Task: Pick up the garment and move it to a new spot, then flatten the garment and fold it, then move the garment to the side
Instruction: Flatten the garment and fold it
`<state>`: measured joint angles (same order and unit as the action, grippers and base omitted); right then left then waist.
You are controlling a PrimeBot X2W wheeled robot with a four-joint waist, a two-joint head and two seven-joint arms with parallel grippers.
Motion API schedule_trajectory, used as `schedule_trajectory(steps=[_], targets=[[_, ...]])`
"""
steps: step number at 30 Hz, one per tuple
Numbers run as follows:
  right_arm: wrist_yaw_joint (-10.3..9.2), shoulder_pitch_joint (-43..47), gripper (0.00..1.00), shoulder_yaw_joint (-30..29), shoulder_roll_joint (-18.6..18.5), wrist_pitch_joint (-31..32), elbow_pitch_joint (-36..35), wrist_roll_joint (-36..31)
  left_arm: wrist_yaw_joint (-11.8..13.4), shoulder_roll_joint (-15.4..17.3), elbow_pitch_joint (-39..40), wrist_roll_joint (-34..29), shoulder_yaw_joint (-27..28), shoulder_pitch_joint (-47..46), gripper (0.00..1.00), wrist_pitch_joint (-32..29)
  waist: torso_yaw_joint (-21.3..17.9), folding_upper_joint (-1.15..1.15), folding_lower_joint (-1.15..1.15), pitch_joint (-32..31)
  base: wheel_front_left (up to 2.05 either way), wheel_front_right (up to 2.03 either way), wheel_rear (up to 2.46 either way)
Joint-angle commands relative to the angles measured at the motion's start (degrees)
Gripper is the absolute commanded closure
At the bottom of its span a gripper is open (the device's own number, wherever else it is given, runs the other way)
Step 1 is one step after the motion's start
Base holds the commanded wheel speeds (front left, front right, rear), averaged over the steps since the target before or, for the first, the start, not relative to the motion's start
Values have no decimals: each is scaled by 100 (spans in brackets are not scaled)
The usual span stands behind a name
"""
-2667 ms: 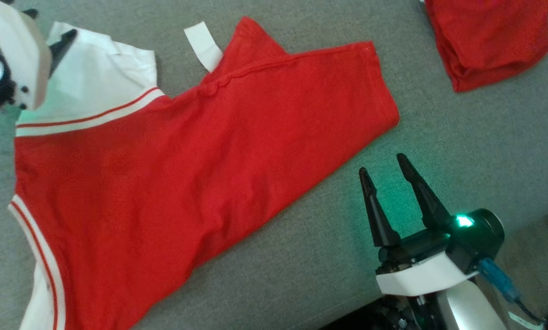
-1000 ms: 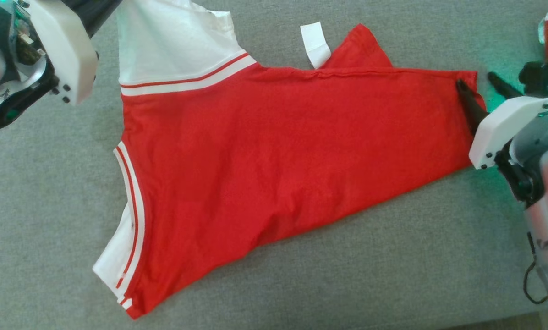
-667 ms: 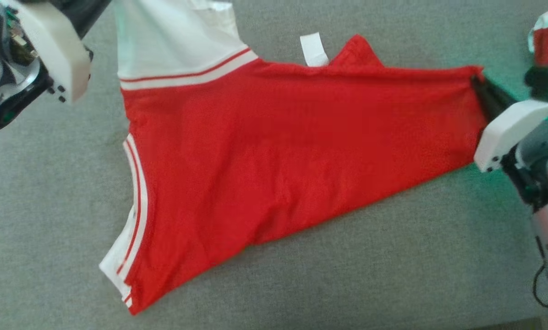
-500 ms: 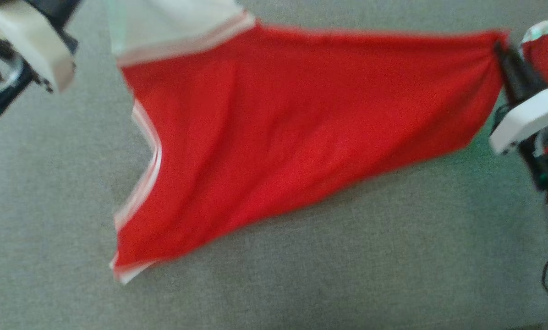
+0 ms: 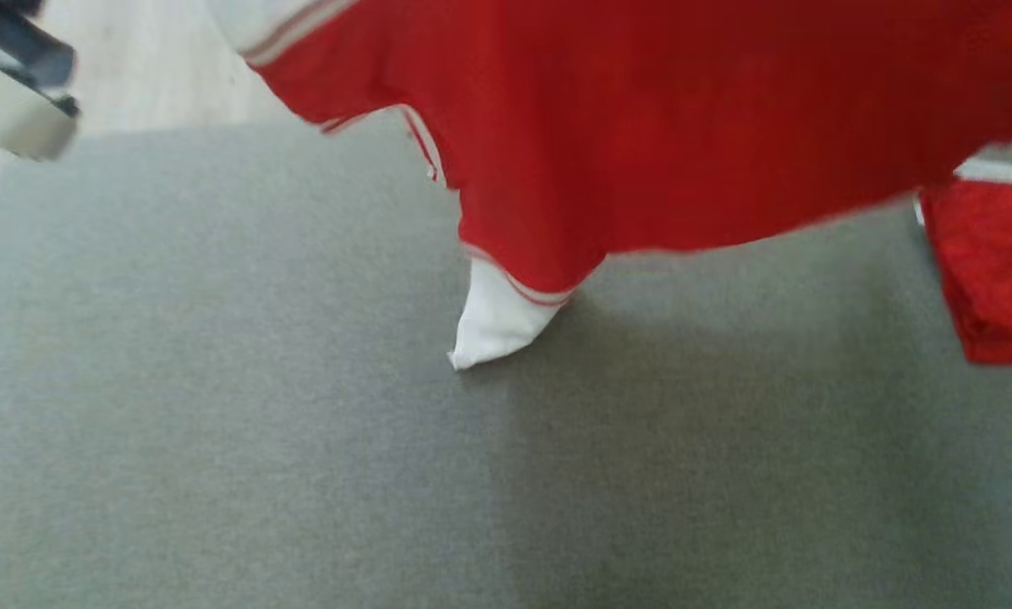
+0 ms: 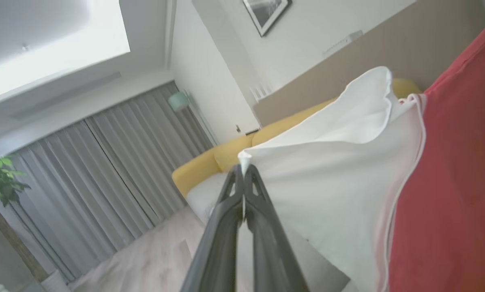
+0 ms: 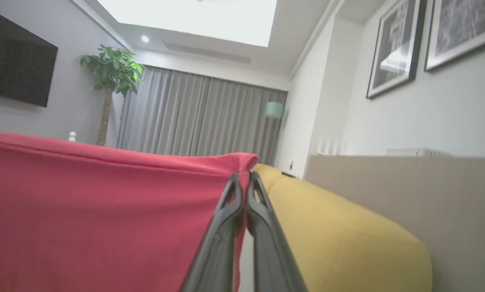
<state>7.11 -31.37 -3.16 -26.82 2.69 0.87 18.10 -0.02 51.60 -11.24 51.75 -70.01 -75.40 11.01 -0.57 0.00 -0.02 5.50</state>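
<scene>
Left end effector [image 6: 243,172] is clamped on a white sleeve corner, right end effector [image 7: 244,178] on a red corner of the red-and-white fabric garment [image 5: 684,127], which hangs blurred over the grey fabric surface [image 5: 218,423], its top cut off.

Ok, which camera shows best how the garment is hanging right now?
Head view: the garment hangs across the top, its white sleeve tip seemingly touching the gray cushion. Left wrist view shows a white corner pinched in the shut left claw; right wrist view shows a red corner pinched in the shut right claw.
</scene>
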Motion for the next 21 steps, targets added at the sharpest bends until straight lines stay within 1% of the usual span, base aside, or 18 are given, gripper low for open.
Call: schedule_trajectory(steps=[1, 4, 6, 7, 10, 12, 15, 17, 19, 21], targets=[[37, -101, 100, -83, -298, 229, -448, -53, 134, 400, 292, -53, 512, -501, 100, 20, 157, 0, 2, -350, 0, 0, 0], [37, -286, 100, -93, -604, 456, -680, -71, 161, 505, 645, -83, 639, -759, 100, -85, 186, 0, 2, -426, 0, 0, 0], [37, -475, 100, -6, -788, 580, -698, -40, 137, 511, 735, -140, 694, -974, 100, -200, 187, 0, 2, -404, 0, 0, 0], [37, -475, 100, -6, -788, 580, -698, -40, 137, 511, 735, -140, 694, -974, 100, -200, 187, 0, 2, -404, 0, 0, 0], [37, -833, 100, 197, -968, 665, -539, 19, -20, 413, 633, -239, 665, -1277, 100, -461, 163, 0, 2, -256, 0, 0, 0], [37, -984, 100, 333, -1089, 894, -476, 90, -179, 327, 388, -380, 595, -1500, 100, -649, 137, 0, 2, -48, 0, 0, 0], [37, -1536, 100, 679, -1029, 996, -21, 115, -375, 132, -188, -771, 404, -1848, 100, -868, 139, 0, 2, 402, 0, 0, 0], [37, -1924, 100, 891, -897, 969, 323, 103, -456, -43, -625, -957, 312, -2041, 100, -918, 129, 0, 2, 730, 0, 0, 0], [37, -2298, 100, 1096, -760, 848, 653, 0, -497, -238, -1086, -1060, 306, -2222, 100, -831, 118, 0, 2, 1016, 0, 0, 0], [37, -2679, 100, 1317, -678, 598, 951, -230, -487, -414, -1525, -1249, 319, -2448, 100, -642, 101, 0, 2, 1248, 0, 0, 0]])
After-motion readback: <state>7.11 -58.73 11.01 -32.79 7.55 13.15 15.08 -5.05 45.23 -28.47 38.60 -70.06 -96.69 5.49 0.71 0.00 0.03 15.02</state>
